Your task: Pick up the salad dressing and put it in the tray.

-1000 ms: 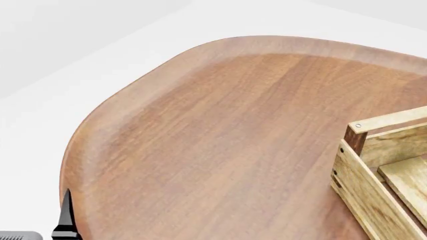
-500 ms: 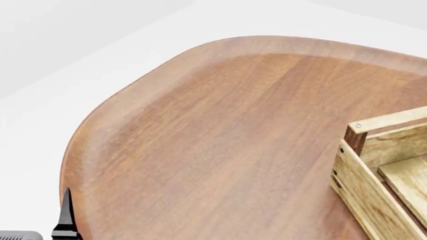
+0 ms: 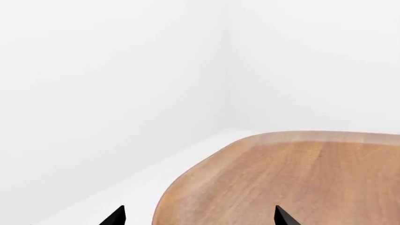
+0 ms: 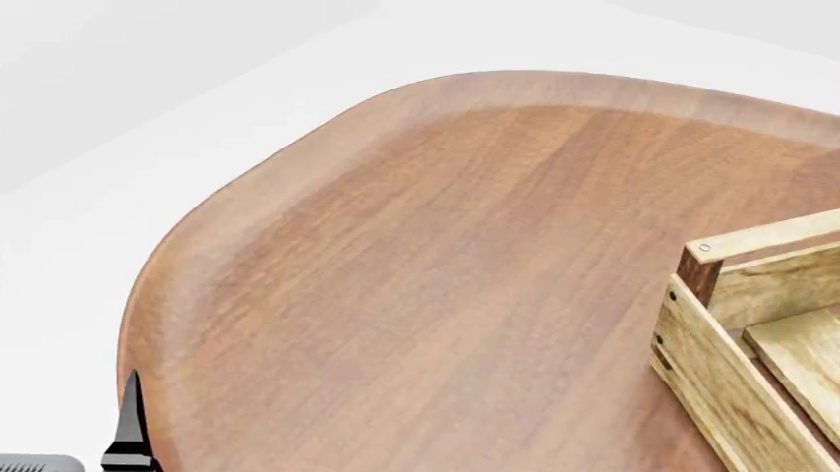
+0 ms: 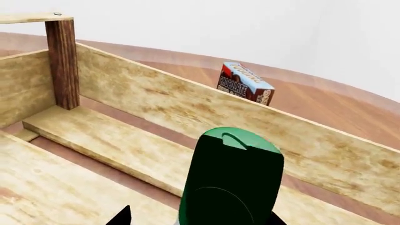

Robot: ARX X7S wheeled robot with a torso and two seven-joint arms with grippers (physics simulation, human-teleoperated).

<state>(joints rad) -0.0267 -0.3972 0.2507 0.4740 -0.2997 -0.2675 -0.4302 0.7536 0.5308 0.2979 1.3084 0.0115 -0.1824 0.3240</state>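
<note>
I've got the dressing (image 5: 230, 180) clamped in the R gripper (image 5: 196, 218), hanging over the tray (image 5: 187, 112) floor, pudding box (image 5: 245, 83) beyond the wall. L gripper (image 3: 198, 216) spread wide, nothing between, at table (image 3: 293, 183) edge.

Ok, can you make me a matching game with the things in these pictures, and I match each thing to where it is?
Things:
1. salad dressing
2. pudding box
3. tray
4. left gripper

Places:
a. behind the crate's far wall, on the table
b. over the table's edge, holding nothing
c. between the right gripper's fingertips, above the slats
d. on the table, at the head view's right edge

Pairs: 1-c, 2-a, 3-d, 4-b
</note>
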